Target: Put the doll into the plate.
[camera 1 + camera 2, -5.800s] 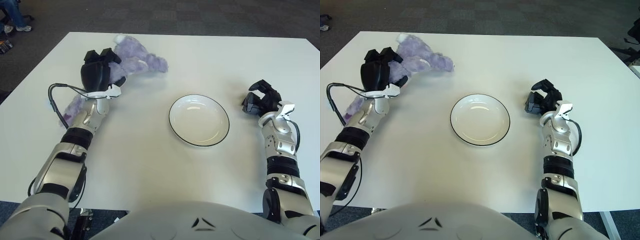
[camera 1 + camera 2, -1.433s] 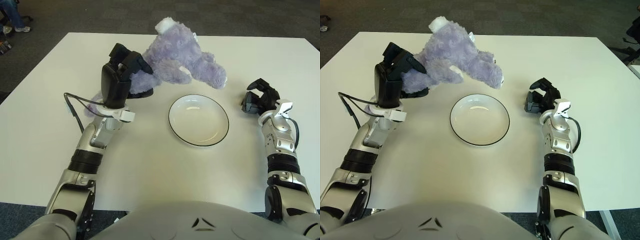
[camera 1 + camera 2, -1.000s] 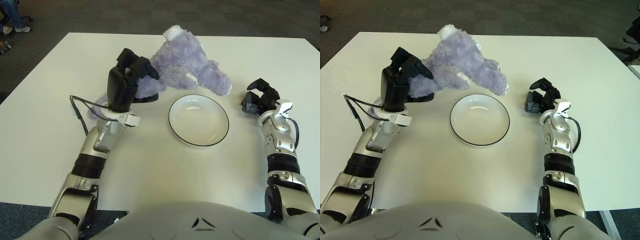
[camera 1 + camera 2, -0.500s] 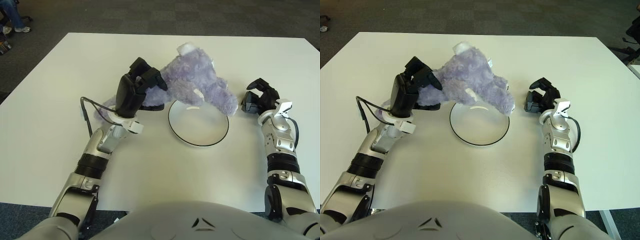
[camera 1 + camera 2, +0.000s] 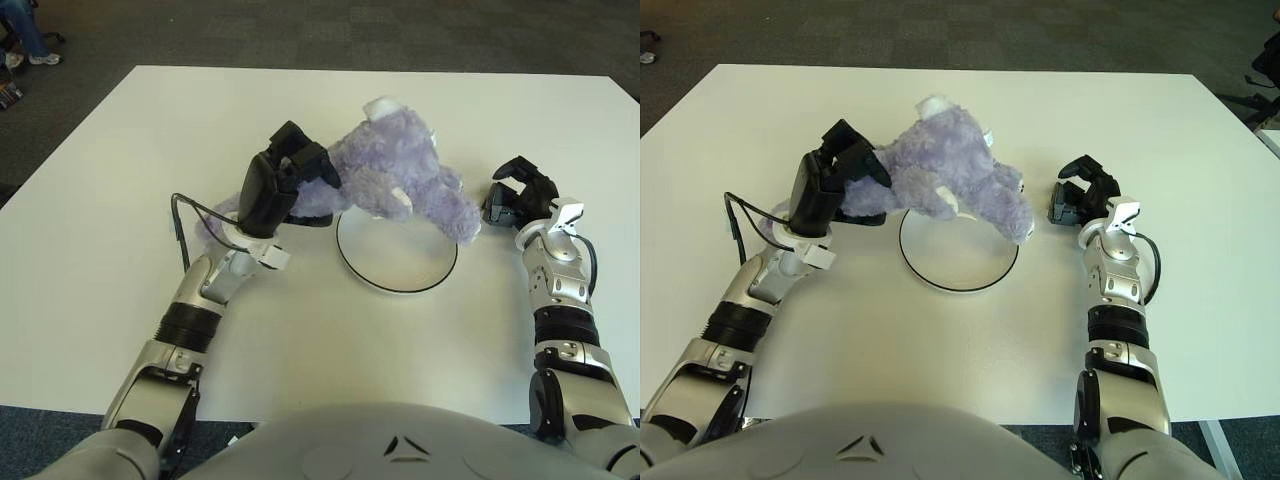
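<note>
Doll (image 5: 400,180): a purple plush animal, held above the table and stretched rightward from the left hand, its bulk over the far part of the plate.
Left hand (image 5: 285,180): black, three-fingered, curled tight around the doll's near-left end; it sits just left of the plate, wrist toward the robot.
Doll's look: shaggy lilac fur, a white tuft at the top, a small white patch on the underside; one limb droops down past the plate's right rim.
Doll's left part: a paler purple limb trails under the left hand toward the table; whether it touches the surface cannot be told.
Plate (image 5: 400,275): round, shallow, glossy white with a thin dark rim, lying flat on the table; its far half is hidden by the doll.
Right hand (image 5: 1080,200): black fingers curled, holding nothing, showing right of the plate, apart from the doll.
Table (image 5: 120,150): smooth, matte white, rectangular.
Cable (image 5: 185,215): thin black loop beside the left wrist.
</note>
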